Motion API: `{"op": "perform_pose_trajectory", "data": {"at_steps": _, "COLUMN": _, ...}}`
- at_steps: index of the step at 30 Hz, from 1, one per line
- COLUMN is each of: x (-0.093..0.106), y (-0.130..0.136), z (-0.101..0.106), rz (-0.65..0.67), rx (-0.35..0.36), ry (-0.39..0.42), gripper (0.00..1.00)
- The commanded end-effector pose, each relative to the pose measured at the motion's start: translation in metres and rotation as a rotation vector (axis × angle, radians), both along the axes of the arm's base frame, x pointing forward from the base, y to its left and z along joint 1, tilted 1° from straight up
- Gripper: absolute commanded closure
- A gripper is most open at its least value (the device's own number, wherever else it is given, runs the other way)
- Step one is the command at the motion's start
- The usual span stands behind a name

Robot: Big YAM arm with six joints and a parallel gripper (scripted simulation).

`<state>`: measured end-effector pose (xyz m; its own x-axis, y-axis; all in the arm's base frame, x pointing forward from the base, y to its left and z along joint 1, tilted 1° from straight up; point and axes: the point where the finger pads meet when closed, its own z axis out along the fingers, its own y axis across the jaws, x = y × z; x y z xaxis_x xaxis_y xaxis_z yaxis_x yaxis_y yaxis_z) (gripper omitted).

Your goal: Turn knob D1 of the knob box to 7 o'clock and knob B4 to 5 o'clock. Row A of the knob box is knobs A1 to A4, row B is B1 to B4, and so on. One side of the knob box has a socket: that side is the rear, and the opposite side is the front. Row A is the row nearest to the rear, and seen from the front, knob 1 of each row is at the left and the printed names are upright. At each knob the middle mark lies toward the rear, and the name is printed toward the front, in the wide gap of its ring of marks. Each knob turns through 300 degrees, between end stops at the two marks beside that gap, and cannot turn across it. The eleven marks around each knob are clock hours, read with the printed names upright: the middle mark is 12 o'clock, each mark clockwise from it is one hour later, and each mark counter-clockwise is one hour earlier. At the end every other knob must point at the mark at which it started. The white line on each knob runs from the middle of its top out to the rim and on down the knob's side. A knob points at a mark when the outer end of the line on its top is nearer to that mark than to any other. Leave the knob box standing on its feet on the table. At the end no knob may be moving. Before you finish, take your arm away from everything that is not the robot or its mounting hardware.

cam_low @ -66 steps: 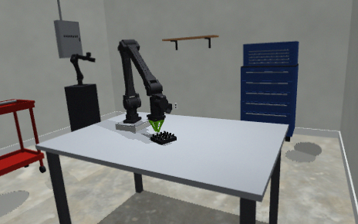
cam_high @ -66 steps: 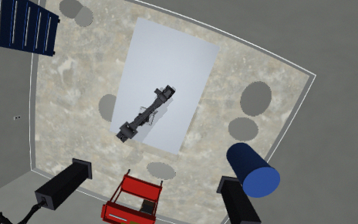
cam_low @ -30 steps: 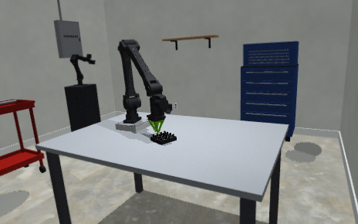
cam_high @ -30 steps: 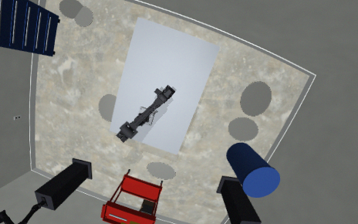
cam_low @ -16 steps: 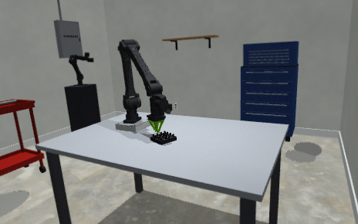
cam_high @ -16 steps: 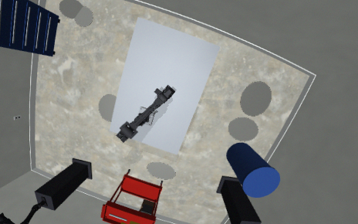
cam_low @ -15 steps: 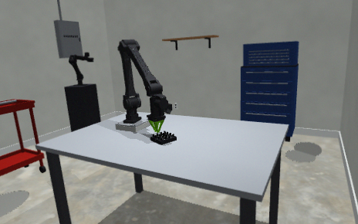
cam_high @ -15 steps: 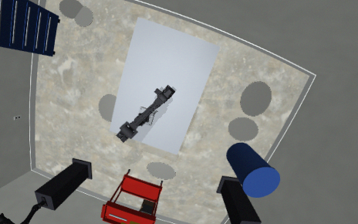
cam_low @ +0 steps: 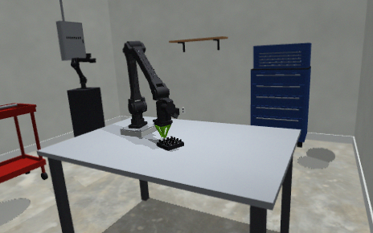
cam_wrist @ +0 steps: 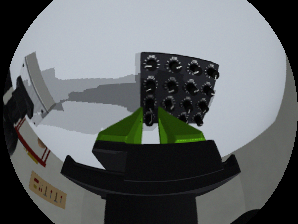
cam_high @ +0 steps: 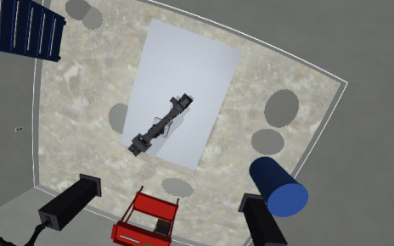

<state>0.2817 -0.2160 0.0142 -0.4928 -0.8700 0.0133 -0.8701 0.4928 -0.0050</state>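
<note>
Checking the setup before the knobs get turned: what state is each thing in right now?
knob box: standing flat on the table, knobs up.
gripper: fingers nearly together, holding nothing, tips low over the box's near edge.
blue cabinet: drawers closed.
</note>
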Motion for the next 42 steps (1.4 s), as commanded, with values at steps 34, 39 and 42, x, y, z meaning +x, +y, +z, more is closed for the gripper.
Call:
{"op": "perform_pose_trajectory", "data": {"at_steps": 34, "x": 0.0049, "y": -0.0095, "z": 0.005, "rz": 0.012, "rx": -0.011, "ry": -0.021, "gripper": 0.8}}
{"op": "perform_pose_trajectory", "data": {"at_steps": 39, "x": 0.0049, "y": -0.0095, "z": 0.005, "rz": 0.012, "rx": -0.011, "ry": -0.021, "gripper": 0.8}}
{"op": "perform_pose_trajectory", "data": {"at_steps": 42, "x": 0.0049, "y": -0.0095, "z": 0.005, "rz": 0.012, "rx": -0.011, "ry": -0.021, "gripper": 0.8}}
